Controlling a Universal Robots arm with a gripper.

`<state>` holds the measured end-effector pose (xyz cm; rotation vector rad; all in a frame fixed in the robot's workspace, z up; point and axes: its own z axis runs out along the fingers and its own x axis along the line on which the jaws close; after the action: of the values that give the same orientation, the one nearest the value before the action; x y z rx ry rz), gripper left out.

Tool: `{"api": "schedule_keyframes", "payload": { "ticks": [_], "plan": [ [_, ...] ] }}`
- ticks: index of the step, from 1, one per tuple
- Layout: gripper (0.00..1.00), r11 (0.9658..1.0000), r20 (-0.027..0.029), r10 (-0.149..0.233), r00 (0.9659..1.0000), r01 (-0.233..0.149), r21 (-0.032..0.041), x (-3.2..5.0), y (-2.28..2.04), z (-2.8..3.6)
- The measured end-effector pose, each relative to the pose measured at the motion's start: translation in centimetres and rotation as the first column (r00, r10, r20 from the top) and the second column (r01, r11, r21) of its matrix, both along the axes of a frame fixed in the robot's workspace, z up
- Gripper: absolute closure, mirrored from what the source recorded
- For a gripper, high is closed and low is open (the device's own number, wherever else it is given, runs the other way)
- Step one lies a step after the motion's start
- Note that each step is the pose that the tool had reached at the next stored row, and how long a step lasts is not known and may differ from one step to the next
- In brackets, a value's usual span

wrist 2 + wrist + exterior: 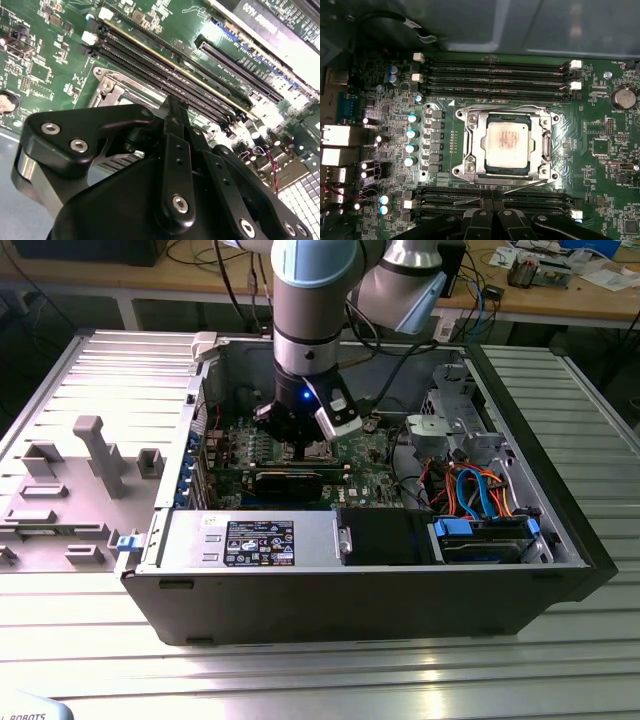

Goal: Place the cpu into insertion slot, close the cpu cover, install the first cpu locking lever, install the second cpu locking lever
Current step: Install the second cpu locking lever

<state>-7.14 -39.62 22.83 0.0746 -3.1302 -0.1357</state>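
Pincer (492, 212) beside closed cpu cover (507, 142), cpu (507, 143) in slot

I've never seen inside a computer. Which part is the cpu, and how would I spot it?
Find the green motherboard in the open case. Between its rows of long black slots sits a silver frame, the cpu cover. The cpu is the pale, flat metal square in its window, unlike the small dark chips around.

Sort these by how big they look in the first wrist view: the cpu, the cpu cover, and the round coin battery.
1. cpu cover
2. cpu, seen through the cover's window
3. coin battery
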Motion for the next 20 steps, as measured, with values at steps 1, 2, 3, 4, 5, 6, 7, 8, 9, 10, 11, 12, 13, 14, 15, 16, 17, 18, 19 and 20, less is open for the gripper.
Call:
{"api": "schedule_keyframes", "payload": {
  "ticks": [1,2,3,4,5,6,7,8,9,10,11,12,13,14,15,16,17,18,19,20],
  "plan": [
    [0.89,1.0,-0.0002,0.0,1.0,0.0,0.003,-0.04,-0.02,-0.02],
    [0.89,1.0,-0.0007,0.001,1.0,-0.001,0.0094,-0.18,-0.11,-0.03],
    [0.89,0.9999,-0.0008,0.002,1.0,-0.002,0.0133,-0.31,-0.18,-0.06],
    [0.89,0.9998,-0.0009,0.003,1.0,-0.003,0.0192,-0.54,-0.29,-0.12],
    [0.89,0.9998,-0.0011,0.004,1.0,-0.004,0.0219,-0.69,-0.36,-0.15],
    [0.89,0.9997,-0.0014,0.004,1.0,-0.004,0.0236,-0.82,-0.41,-0.17],
    [0.89,0.9997,-0.0018,0.005,1.0,-0.005,0.0253,-0.96,-0.48,-0.2],
    [0.89,0.9996,-0.0021,0.005,1.0,-0.005,0.0263,-1.05,-0.53,-0.23],
    [0.89,0.9996,-0.0024,0.006,1.0,-0.006,0.0273,-1.15,-0.58,-0.27],
    [0.89,0.9996,-0.0027,0.007,1.0,-0.007,0.0288,-1.27,-0.65,-0.33],
    [0.89,0.9995,-0.0029,0.007,1.0,-0.007,0.0297,-1.35,-0.7,-0.37],
    [0.89,0.9995,-0.0034,0.008,1.0,-0.008,0.031,-1.42,-0.74,-0.44],
    [0.89,0.9995,-0.0035,0.009,1.0,-0.008,0.032,-1.46,-0.77,-0.5],
    [0.89,0.9994,-0.0039,0.01,0.9999,-0.009,0.0331,-1.59,-0.79,-0.6],
    [0.89,0.9994,-0.0043,0.011,0.9999,-0.011,0.0335,-1.69,-0.8,-0.66],
    [0.89,0.9994,-0.0046,0.012,0.9999,-0.011,0.0339,-1.77,-0.81,-0.72],
    [0.89,0.9993,-0.0051,0.013,0.9999,-0.012,0.0342,-1.84,-0.81,-0.8],
    [0.89,0.9993,-0.0056,0.014,0.9999,-0.014,0.0345,-1.91,-0.82,-0.86],
    [0.89,0.9993,-0.006,0.015,0.9999,-0.015,0.035,-1.96,-0.84,-0.92],
    [0.89,0.9992,-0.0064,0.016,0.9998,-0.016,0.0358,-1.99,-0.86,-1.0]
  ]
}}
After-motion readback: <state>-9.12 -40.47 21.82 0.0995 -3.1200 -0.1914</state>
